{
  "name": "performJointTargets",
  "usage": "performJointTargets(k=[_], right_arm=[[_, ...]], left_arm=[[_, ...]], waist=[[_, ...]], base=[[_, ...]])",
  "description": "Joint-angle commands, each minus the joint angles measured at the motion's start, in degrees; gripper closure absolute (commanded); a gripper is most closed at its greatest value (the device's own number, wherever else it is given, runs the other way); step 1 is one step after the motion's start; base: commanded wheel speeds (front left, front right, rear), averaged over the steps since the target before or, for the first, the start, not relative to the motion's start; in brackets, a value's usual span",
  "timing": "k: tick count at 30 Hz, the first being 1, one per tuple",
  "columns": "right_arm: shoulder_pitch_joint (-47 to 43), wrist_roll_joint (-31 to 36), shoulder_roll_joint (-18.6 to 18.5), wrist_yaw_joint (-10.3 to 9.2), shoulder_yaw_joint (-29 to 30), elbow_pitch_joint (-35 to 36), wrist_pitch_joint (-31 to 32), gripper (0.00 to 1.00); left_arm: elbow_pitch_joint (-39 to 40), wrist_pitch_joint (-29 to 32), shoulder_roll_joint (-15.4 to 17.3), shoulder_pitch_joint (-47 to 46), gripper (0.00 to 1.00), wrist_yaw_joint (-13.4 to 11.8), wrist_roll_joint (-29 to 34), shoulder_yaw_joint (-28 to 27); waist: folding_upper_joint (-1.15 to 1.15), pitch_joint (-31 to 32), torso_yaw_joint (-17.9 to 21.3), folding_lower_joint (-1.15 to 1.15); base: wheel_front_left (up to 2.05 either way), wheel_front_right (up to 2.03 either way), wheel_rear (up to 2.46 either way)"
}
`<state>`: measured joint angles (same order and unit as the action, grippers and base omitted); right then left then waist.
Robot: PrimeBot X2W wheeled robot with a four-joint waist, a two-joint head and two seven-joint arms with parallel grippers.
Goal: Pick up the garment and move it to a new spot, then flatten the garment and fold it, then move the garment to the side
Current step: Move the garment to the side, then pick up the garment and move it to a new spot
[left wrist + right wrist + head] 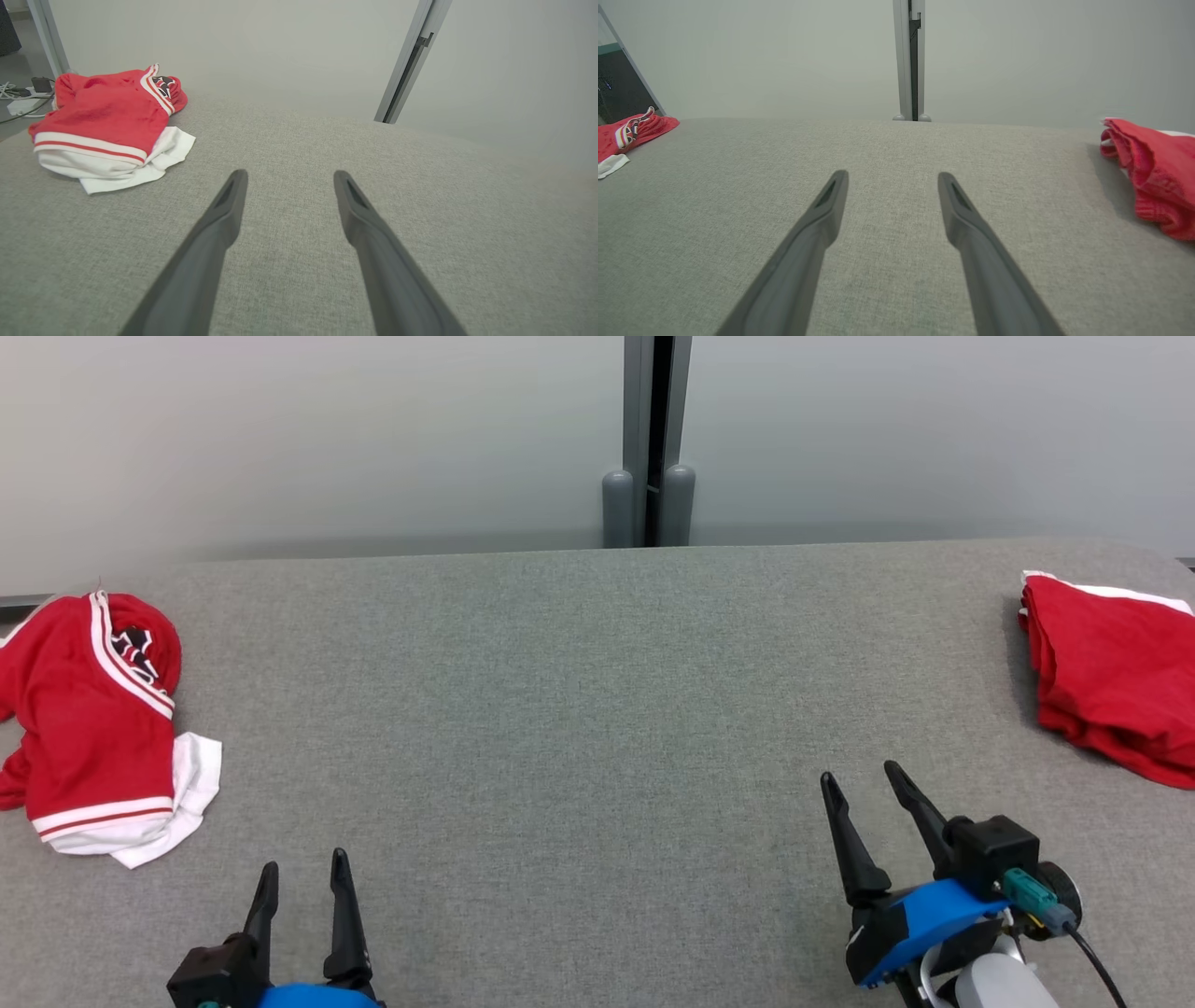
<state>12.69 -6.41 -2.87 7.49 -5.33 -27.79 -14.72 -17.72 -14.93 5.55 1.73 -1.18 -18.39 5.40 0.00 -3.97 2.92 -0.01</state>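
Red-and-white sports garment (pixel 93 728) is lying bunched up at nine o'clock on the grey table (pixel 597 709), probably waiting to be picked up. At three o'clock a folded red cloth (pixel 1111 681) is sitting, likely put aside. Both the left gripper (pixel 304 859) and the right gripper (pixel 858 771) are hanging wide open, holding nothing.

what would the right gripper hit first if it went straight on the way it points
Probably the grey post: the right gripper aims toward the grey post beyond the far edge, well left of the folded red garment. Travelling level, it would reach the post; depth unclear.
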Motion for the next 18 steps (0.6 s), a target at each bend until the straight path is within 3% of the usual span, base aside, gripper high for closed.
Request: performJointTargets(k=[1, 18], right_arm=[[-1.2, -0.5, -0.1, 0.01, -0.2, 0.7, -0.2, 0.00], [-4.5, -1.6, 0.0, 0.01, 0.2, 4.1, 1.1, 0.00]], left_arm=[[-0.1, -0.3, 0.0, 0.5, 0.00, -0.1, 0.2, -0.2], [-0.2, -0.3, 0.1, -0.3, 0.00, 0.1, -0.1, 0.9]], waist=[[0.00, 0.0, 0.1, 0.01], [0.00, 0.8, 0.2, 0.01]], base=[[0.00, 0.00, 0.00], [0.00, 0.00, 0.00]])
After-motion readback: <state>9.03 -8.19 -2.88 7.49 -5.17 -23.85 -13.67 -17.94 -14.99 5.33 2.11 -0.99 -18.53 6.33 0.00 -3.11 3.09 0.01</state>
